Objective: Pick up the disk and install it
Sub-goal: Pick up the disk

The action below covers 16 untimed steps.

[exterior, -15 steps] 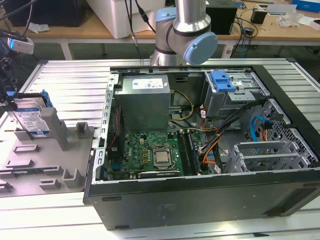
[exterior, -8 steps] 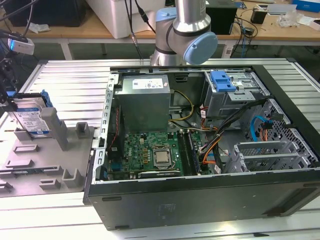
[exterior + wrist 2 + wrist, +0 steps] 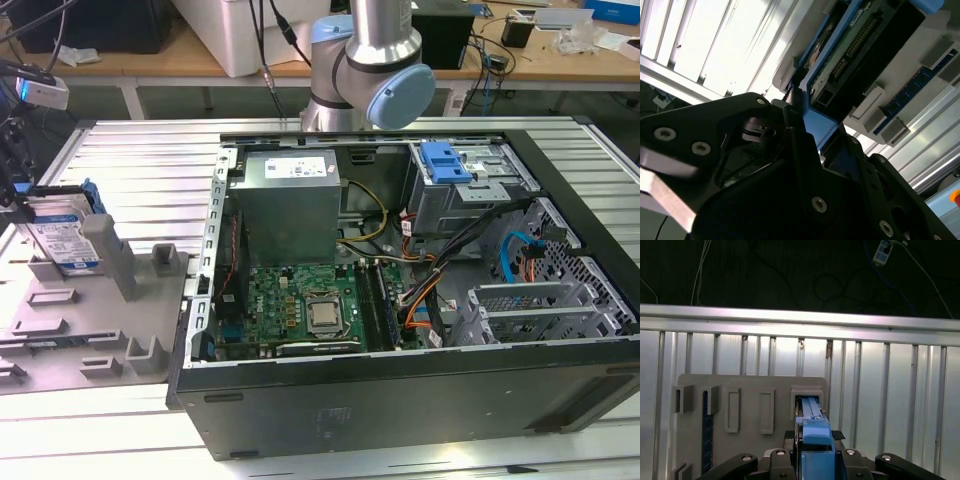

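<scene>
Disk [image 3: 62, 238] standing on edge in a slot of the grey fixture [image 3: 60, 330], at the exterior view's left. Gripper [image 3: 813, 437] at its upper edge, fingers clamped on the blue rail. Open computer case [image 3: 400, 400] holds power supply [image 3: 288, 205], motherboard [image 3: 300, 310] and blue bracket [image 3: 445, 162].

Pincer [image 3: 14, 200] cut off by the exterior view's left edge, disk [image 3: 60, 238] corner hidden behind grey holder [image 3: 112, 258], arm [image 3: 365, 60] top cropped.
</scene>
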### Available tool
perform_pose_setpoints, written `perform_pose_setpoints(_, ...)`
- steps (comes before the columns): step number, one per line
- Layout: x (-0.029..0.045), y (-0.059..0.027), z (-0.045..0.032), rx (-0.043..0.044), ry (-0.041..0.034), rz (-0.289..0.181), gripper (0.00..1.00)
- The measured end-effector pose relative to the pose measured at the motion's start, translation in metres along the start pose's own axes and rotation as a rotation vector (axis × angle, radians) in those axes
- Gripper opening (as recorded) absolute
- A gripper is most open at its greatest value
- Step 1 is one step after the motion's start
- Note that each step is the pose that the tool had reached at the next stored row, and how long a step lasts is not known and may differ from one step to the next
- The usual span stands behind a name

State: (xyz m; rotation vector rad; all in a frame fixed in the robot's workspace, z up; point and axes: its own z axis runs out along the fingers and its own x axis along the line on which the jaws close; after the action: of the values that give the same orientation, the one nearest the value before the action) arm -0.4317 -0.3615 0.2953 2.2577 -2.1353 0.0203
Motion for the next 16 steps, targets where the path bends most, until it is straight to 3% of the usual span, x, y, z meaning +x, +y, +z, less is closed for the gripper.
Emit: perform_pose_setpoints(16,0.0000,0.0000,0.0004,0.0000,0.0002,0.000,0.37)
